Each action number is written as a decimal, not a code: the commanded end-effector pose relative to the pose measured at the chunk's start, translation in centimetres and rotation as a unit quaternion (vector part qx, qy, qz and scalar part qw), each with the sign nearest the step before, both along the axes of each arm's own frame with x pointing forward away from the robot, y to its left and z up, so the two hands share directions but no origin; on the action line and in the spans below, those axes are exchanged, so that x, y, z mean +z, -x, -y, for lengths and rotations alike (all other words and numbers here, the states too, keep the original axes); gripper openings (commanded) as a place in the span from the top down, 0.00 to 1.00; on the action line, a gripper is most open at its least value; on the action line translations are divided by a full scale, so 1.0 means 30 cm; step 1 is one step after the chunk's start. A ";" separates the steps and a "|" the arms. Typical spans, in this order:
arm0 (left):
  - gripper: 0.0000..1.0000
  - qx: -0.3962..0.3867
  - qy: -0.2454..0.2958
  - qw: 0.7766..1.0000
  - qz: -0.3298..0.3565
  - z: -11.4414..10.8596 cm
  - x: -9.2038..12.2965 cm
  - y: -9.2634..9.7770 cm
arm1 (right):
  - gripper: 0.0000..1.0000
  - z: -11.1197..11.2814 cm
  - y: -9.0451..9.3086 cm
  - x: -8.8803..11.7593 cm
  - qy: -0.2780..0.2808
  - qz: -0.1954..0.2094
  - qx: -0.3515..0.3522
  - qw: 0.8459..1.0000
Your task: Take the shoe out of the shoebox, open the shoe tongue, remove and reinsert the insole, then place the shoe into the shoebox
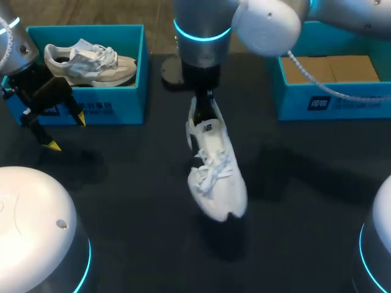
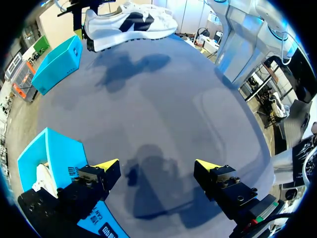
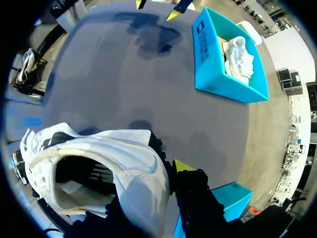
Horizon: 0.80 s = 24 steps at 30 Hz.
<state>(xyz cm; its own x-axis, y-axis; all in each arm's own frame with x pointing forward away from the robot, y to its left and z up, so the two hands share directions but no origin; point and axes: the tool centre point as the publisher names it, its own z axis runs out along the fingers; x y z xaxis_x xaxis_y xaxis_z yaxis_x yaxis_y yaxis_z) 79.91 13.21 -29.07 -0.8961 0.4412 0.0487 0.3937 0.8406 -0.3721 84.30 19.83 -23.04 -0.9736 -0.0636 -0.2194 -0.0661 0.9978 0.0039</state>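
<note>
- The first step looks done: the shoe (image 1: 215, 165) is out of any box and hangs in the air over the bench (image 1: 122, 201), well apart from the full box (image 1: 116, 110) and out past that box's front corner.
- The right hand (image 1: 204, 97) is clamped on the shoe at the heel, so the toe points down and away from it. In the right wrist view one yellow-tipped finger (image 3: 184, 167) presses the outside of the heel; the other finger is hidden by the shoe.
- The laces look tied and the tongue lies flat, so I judge that opening the tongue, taking the insole out, putting it back and boxing the shoe are all left to do. Whether the insole is inside I cannot tell.
- The left hand (image 1: 67, 132) hangs just in front of the full box, fingers wide apart and holding nothing, well away from the held shoe.
- The full box holds a second shoe (image 1: 91, 61).
- The empty box (image 1: 342, 101) stands well apart from the full box, across the bench beyond the held shoe.
</note>
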 end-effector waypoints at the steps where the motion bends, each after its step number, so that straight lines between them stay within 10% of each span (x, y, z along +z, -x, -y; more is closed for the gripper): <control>1: 0.00 0.000 -0.002 1.000 0.001 0.001 0.000 0.002 | 1.00 0.023 0.011 0.011 -0.008 0.002 0.002 1.000; 15: 0.00 0.000 -0.002 1.000 0.001 0.001 0.000 0.002 | 1.00 0.028 0.049 0.013 0.006 0.005 -0.038 0.999; 24: 0.00 0.000 -0.002 1.000 0.001 0.001 0.000 0.002 | 1.00 0.157 -0.043 0.151 0.053 0.030 -0.017 0.998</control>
<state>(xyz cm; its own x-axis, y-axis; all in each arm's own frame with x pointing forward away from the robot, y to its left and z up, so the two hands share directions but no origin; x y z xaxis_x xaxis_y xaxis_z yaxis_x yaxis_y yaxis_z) 79.91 13.21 -29.07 -0.8961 0.4412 0.0487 0.3936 0.8406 -0.3722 85.27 16.18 -20.50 -0.9593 -0.0473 -0.2784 -0.0208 0.9950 -0.0975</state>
